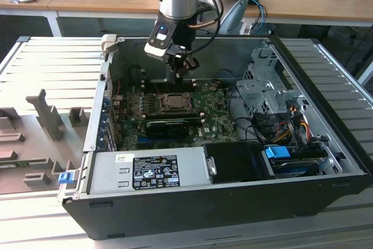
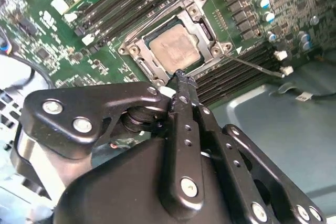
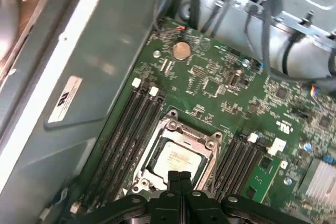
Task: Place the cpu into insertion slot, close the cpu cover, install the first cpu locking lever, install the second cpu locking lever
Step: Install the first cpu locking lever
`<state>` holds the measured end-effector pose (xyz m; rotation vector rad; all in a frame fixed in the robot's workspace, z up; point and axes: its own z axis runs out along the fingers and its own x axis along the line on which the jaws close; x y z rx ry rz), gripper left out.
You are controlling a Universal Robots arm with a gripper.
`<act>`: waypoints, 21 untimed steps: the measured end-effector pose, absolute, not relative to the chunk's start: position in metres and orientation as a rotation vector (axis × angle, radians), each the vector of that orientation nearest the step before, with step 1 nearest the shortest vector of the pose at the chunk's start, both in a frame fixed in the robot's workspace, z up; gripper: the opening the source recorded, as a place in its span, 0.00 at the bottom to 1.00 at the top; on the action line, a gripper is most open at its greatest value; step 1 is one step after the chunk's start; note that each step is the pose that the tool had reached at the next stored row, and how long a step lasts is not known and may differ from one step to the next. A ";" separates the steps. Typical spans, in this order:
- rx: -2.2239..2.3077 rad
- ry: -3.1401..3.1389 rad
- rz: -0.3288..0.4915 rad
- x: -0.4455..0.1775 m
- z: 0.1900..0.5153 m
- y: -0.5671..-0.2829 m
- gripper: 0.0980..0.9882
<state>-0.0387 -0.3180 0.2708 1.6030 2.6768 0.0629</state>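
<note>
The cpu [image 2: 176, 45] [image 3: 178, 158], a square chip with a dull metal top, lies flat in the insertion slot [image 2: 203, 29] on the green motherboard [image 1: 215, 122]. The silver cpu cover [image 2: 137, 51] [image 3: 195, 136] lies down around the chip as a frame. One thin metal locking lever [image 2: 257, 65] sticks out sideways from the socket corner over the memory slots. My gripper [image 2: 181, 74] [image 3: 178, 178] [image 1: 184, 69] hangs just above the socket's edge, its two black fingers pressed together with nothing between them. It touches neither cpu nor cover.
The motherboard sits deep inside an open black computer case [image 1: 326, 144]. Long black memory slots [image 3: 131, 124] flank the socket. A power supply [image 1: 154, 170], a drive cage [image 1: 265, 88] and loose cables [image 1: 285, 118] crowd the exterior view's right and front.
</note>
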 end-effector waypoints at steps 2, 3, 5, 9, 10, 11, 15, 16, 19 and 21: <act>1.508 2.733 0.064 -0.039 0.271 -0.318 0.01; 1.460 2.760 0.065 -0.039 0.271 -0.318 0.01; 1.375 2.805 0.066 -0.039 0.271 -0.318 0.01; 1.239 2.869 0.067 -0.039 0.271 -0.318 0.01; 1.224 2.876 0.067 -0.039 0.271 -0.318 0.01; 1.210 2.882 0.067 -0.039 0.271 -0.318 0.01; 1.150 2.908 0.068 -0.039 0.271 -0.318 0.01; 1.132 2.915 0.068 -0.039 0.271 -0.318 0.01; 1.078 2.936 0.068 -0.039 0.271 -0.318 0.01; 1.034 2.953 0.068 -0.039 0.271 -0.318 0.01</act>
